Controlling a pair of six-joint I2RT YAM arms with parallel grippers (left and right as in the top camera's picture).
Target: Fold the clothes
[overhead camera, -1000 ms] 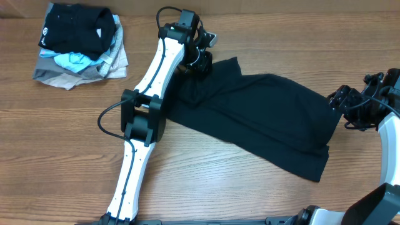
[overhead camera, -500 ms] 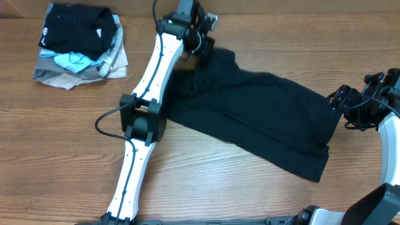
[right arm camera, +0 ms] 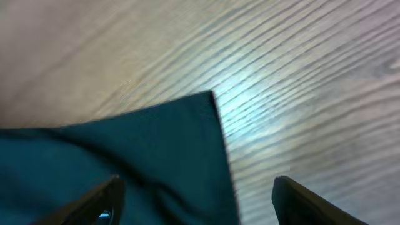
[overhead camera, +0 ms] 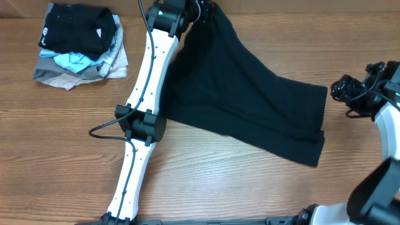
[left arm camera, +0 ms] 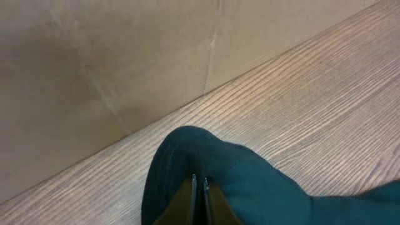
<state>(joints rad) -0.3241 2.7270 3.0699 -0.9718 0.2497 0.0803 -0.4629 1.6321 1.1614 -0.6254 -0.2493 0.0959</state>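
The garment lies spread across the middle of the table, running from the far edge down to the near right. Its far-left corner is gathered up. The left gripper is clamped tight on that corner at the table's far edge (in the wrist view its fingers press together with a fold of cloth bulging around them), close to the wall. The right gripper hovers just beside the garment's right edge without touching it. Its fingers are spread wide and hold nothing (the cloth's corner shows below, between them). A stack of folded pieces sits at the table's far left, well apart.
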